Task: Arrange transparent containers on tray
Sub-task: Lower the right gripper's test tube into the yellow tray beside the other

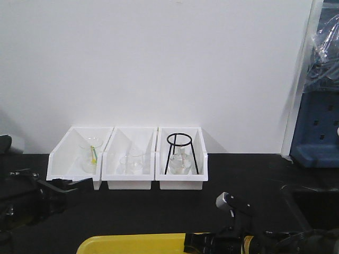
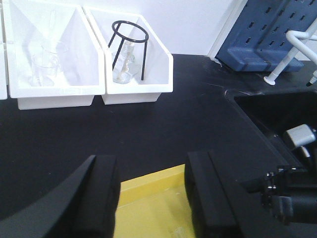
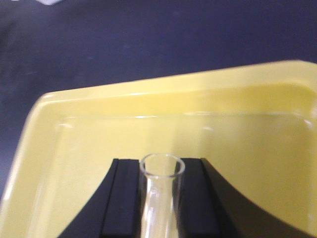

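From the front we see the yellow tray (image 1: 132, 244) at the near edge of the black table (image 1: 159, 211), with three white bins (image 1: 119, 143) in a row along the far wall. At the left wrist, our left gripper (image 2: 151, 198) hangs over the tray's far rim, fingers spread wide with nothing between them. At the right wrist, our right gripper (image 3: 161, 191) is clamped on a test tube (image 3: 158, 218) above the tray's floor, its open rim towards the far rim.

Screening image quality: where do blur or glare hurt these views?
Front view: soft, glassware in the white bins washes out. Left wrist: bins sharp, left gripper blurred. Right wrist: test tube rim crisp, yellow tray soft with a glare streak.
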Robot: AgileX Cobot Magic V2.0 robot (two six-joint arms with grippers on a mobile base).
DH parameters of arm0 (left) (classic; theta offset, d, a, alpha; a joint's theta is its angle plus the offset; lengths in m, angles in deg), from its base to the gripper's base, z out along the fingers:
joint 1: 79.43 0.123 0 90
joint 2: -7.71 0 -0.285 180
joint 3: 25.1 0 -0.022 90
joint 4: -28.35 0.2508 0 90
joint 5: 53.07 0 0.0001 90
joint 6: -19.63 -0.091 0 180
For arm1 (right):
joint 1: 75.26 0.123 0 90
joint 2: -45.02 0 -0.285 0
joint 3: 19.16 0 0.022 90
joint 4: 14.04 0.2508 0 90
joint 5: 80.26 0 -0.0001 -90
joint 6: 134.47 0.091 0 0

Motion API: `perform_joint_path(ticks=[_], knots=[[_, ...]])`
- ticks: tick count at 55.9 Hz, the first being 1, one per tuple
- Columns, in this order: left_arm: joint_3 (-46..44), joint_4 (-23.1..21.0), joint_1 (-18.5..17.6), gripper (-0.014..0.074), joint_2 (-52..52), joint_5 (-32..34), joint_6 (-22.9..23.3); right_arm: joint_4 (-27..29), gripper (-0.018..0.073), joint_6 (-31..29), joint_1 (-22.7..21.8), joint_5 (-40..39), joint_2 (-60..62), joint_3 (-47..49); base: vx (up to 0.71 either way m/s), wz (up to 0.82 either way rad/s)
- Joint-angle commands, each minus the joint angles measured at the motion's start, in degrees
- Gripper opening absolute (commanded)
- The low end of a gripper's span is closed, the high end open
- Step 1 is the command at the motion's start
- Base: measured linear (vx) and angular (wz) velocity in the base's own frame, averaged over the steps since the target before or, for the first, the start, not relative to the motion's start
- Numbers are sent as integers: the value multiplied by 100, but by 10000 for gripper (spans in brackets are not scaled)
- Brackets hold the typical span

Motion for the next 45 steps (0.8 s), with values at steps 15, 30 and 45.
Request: perform_joint_path(ticks=[15, 30, 45], knots=[[-176, 127, -25, 435, 143, -50, 7, 76, 100, -36, -10, -90, -216, 166, 0, 0], [-176, 127, -25, 435, 143, -10, 7, 76, 429, -36, -10, -60, -216, 166, 0, 0], [-176, 127, -25, 435, 143, 77, 7, 76, 587, -36, -10, -232, -198, 166, 0, 0]])
